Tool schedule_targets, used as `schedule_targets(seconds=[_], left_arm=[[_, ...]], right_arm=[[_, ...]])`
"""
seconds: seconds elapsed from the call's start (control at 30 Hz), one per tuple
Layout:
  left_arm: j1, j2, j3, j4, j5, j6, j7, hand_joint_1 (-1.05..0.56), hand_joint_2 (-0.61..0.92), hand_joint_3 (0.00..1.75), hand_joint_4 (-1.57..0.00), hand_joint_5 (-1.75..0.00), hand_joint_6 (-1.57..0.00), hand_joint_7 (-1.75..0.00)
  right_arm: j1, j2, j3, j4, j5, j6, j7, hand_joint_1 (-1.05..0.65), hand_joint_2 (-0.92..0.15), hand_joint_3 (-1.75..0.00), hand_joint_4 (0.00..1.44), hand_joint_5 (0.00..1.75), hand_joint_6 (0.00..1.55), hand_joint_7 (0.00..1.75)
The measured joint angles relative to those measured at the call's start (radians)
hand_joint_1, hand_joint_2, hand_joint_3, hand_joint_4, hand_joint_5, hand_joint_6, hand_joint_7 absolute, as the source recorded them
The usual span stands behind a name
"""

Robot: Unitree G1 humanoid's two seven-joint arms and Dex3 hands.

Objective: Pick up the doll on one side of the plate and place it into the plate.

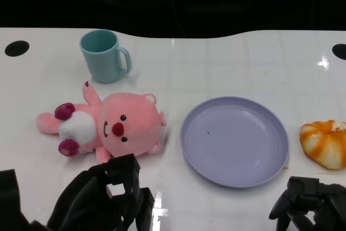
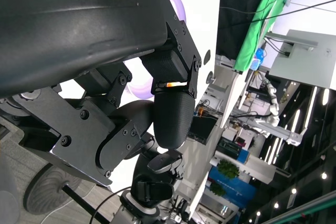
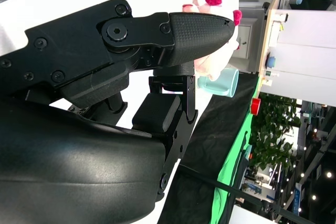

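Observation:
A pink plush doll (image 1: pixel 116 125) lies on its back on the white table, just left of the lilac plate (image 1: pixel 238 139), which holds nothing. My left hand (image 1: pixel 108 196) hovers at the near edge, just in front of the doll's head, fingers closed and holding nothing. My right hand (image 1: pixel 308 201) hovers at the near right, in front of the plate's right rim, also holding nothing. The left wrist view shows the left hand's fingers (image 2: pixel 170 114) with a bit of the plate (image 2: pixel 139 85) behind. In the right wrist view the doll (image 3: pixel 210 61) peeks past the right hand's fingers (image 3: pixel 199 30).
A teal mug (image 1: pixel 102 55) stands behind the doll at the back left. An orange-and-white bread-like toy (image 1: pixel 327 142) lies right of the plate. Black holes in the tabletop mark the far left (image 1: pixel 16 48) and far right corners.

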Motion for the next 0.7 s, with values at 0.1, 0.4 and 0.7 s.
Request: schedule_targets(seconds=[0.1, 0.4, 0.7], left_arm=[[0.000, 0.000, 0.000, 0.000, 0.000, 0.000, 0.000, -0.09, 0.46, 1.40, -0.93, -1.67, -0.84, -1.57], [0.000, 0.000, 0.000, 0.000, 0.000, 0.000, 0.000, -0.09, 0.47, 1.40, -0.92, -1.67, -0.83, -1.58], [0.000, 0.000, 0.000, 0.000, 0.000, 0.000, 0.000, -0.09, 0.46, 1.40, -0.92, -1.69, -0.83, -1.59]], right_arm=[[0.000, 0.000, 0.000, 0.000, 0.000, 0.000, 0.000, -0.95, -0.92, -0.43, 0.97, 1.41, 0.97, 1.09], [0.000, 0.000, 0.000, 0.000, 0.000, 0.000, -0.001, -0.95, -0.92, -0.42, 0.97, 1.41, 0.96, 1.10], [0.000, 0.000, 0.000, 0.000, 0.000, 0.000, 0.000, -0.94, -0.92, -0.42, 0.96, 1.42, 0.96, 1.11]])
